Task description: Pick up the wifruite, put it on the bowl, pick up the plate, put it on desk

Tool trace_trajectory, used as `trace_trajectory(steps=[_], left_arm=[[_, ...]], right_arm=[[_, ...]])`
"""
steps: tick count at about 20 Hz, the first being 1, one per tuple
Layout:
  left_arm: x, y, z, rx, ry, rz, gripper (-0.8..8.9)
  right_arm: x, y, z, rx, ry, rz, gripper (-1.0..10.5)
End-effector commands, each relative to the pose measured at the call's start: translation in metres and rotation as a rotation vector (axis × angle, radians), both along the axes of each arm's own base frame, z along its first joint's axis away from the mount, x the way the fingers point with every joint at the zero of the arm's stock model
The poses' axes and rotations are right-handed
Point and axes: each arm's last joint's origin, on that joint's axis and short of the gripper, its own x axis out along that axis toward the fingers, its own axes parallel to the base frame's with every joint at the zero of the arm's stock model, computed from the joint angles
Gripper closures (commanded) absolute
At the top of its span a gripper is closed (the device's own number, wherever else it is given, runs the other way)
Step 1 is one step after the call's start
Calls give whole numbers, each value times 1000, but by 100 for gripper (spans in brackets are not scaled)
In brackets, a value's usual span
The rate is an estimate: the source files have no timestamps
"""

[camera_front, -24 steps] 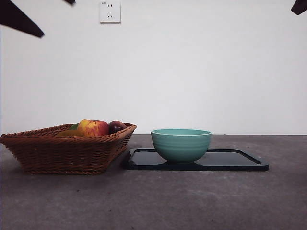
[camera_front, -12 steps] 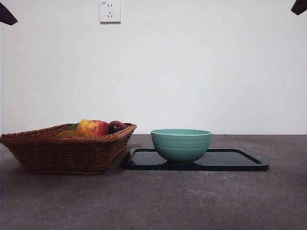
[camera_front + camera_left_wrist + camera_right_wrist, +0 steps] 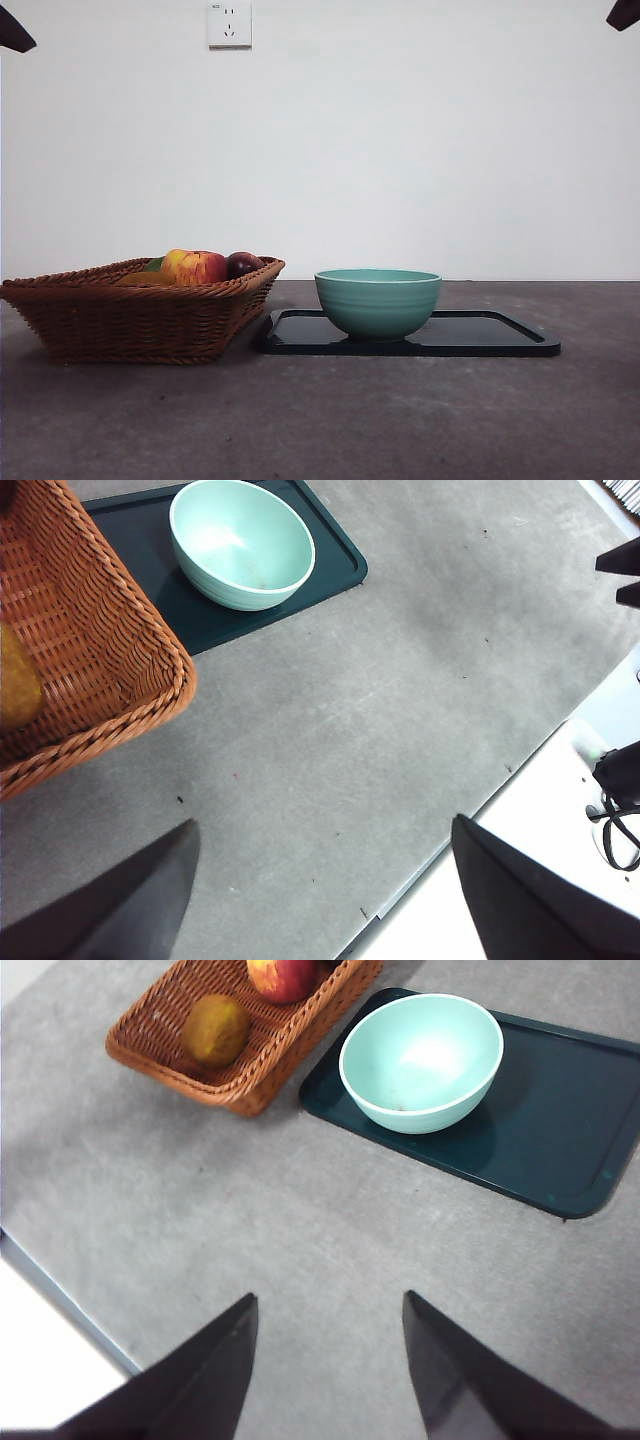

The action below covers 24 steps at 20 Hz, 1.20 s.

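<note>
Wifruite [image 3: 215, 1029] is what you go for first: it lies in the wicker basket [image 3: 240, 1080], at about 8 o'clock from the apple [image 3: 283, 975] in the right wrist view, with bare weave around it. From the front you see only a sliver of it behind the basket rim.

Judge it light, firm and rounded, with a dull skin that should not slip much. Its roundness means it may roll off the jaws if you pinch high, so take it across its widest part from straight above and keep clear of the basket wall.

The bowl [image 3: 378, 302] stands empty on the dark tray [image 3: 500, 335], at 3 o'clock from the basket in the front view. It looks ceramic, so lower the fruit in rather than dropping it.

The tray is thin, stiff and glossy, flat on the desk [image 3: 330, 420]. You would do best taking it by its raised rim, and the bowl may slide on it.

Your left gripper [image 3: 320, 890] hangs high over bare desk, jaws spread wide and holding nothing. Your right gripper [image 3: 330, 1360] is also aloft, parted and empty.
</note>
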Motion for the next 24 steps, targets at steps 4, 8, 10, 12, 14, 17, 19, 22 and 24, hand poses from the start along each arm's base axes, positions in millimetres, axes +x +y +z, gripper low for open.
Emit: trace_trajectory(steps=[4, 8, 10, 12, 14, 17, 19, 22, 24], left_arm=[[0, -1, 4, -3, -23, -17, 411], [0, -1, 4, 2, -31, -24, 411], [0, -1, 4, 3, -33, -26, 411], [0, -1, 4, 3, -34, -26, 411], [0, -1, 4, 3, -33, -26, 411], [0, -1, 3, 3, -33, -26, 411], [0, -1, 4, 3, -33, -26, 411], [0, -1, 4, 9, -43, -34, 411], [0, -1, 3, 12, -45, -36, 411]], right_arm=[[25, 11, 17, 79, 1, -105, 713], [66, 23, 29, 20, 46, -138, 649], [91, 29, 34, -11, 65, -147, 649], [117, 34, 36, -40, 79, -155, 649], [144, 39, 33, -65, 104, -164, 649], [179, 47, 21, -99, 147, -166, 649], [198, 52, 9, -116, 172, -165, 649], [219, 59, -12, -122, 183, -164, 649], [230, 64, -28, -132, 205, -162, 649]])
